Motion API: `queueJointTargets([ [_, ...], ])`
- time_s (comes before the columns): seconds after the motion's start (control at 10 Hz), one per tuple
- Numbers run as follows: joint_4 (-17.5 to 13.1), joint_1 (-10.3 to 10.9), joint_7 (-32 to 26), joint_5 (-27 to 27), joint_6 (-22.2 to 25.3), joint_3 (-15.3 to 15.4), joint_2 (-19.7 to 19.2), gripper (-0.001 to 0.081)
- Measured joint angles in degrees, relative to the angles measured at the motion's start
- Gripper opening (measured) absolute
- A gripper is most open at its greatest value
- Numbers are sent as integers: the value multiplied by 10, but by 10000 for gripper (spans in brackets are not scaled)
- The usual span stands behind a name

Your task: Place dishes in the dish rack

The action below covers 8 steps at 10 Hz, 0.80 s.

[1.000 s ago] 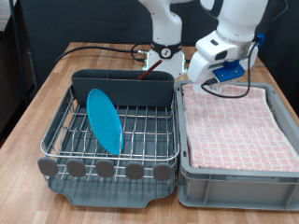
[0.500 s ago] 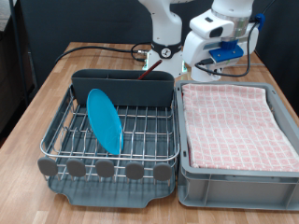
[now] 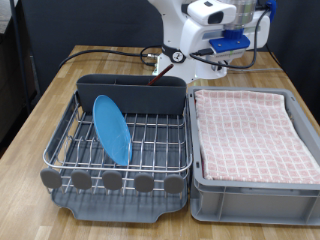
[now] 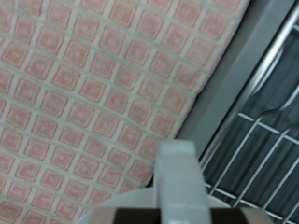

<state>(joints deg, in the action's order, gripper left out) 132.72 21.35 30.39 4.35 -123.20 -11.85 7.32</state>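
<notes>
The light-blue plate (image 3: 112, 128) stands on edge in the silver wire dish rack (image 3: 150, 135) at the exterior view's left. My gripper (image 3: 222, 55) hangs high at the exterior view's top, above the far edge of the bin; its fingers do not show clearly. In the wrist view a blurred white rounded thing with a stub (image 4: 181, 177) sits close under the camera; it looks like the white mug. Below it lie the pink cloth (image 4: 93, 93) and the rack's wires (image 4: 266, 140). The wooden spoon's handle sticks up from the dark cutlery holder.
A grey bin (image 3: 250, 195) lined with pink checked cloth (image 3: 250, 125) stands right of the rack. The dark cutlery holder (image 3: 132, 90) runs along the rack's far side. Round grey discs (image 3: 112, 181) line its near edge. The robot's base (image 3: 178, 55) and cables stand behind.
My arm has lifted from the bin's far edge and swung up and towards the exterior view's left. The plate and rack have not moved.
</notes>
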Motion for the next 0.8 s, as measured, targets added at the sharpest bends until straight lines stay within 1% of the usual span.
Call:
queueJointTargets([
  [0.2,-36,-1,-22,-18,1,-17,-19,71],
  [0.3,-57,-1,-32,-30,7,-20,-38,71],
  [0.5,-60,-1,-26,-28,10,-20,-40,71],
  [0.6,-78,-1,-22,-27,23,-22,-49,71],
  [0.8,-145,-1,-13,-26,69,-27,-90,71],
])
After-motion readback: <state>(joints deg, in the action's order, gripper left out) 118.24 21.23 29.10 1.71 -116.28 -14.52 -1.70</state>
